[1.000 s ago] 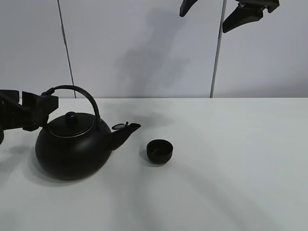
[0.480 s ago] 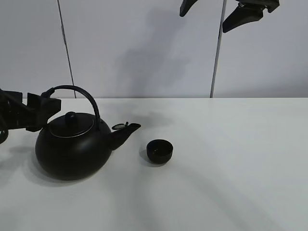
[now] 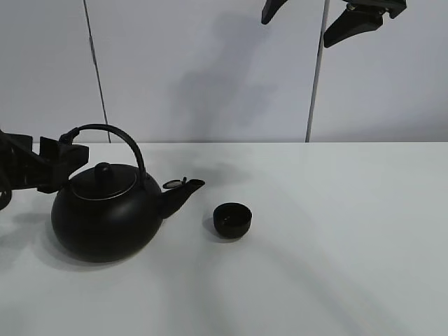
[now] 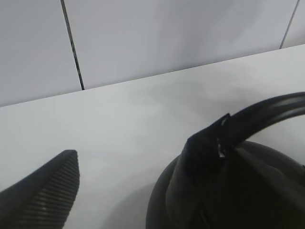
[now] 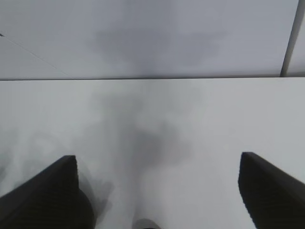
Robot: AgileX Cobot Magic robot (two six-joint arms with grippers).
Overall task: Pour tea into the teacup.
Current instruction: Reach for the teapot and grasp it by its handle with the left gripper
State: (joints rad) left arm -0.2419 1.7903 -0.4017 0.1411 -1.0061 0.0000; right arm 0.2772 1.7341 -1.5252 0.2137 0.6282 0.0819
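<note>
The teacup (image 3: 232,219) is a tiny black bowl standing upright on the white table, just right of the kettle's spout (image 3: 187,187). The big round black kettle (image 3: 105,217) stands on the table at the left, its arched handle (image 3: 115,131) upright. My left gripper (image 3: 70,159) is open at the handle's left base and holds nothing. In the left wrist view (image 4: 138,160) one ribbed finger (image 4: 45,193) shows apart from the handle (image 4: 267,112). My right gripper (image 3: 297,28) hangs open and empty high above the table; it also shows in the right wrist view (image 5: 157,164).
The white table (image 3: 336,231) runs to a pale panelled wall (image 3: 210,70) at the back. Nothing else stands on it.
My left gripper has shifted and turned slightly beside the handle's left base. The kettle, the teacup and the right gripper have not moved.
</note>
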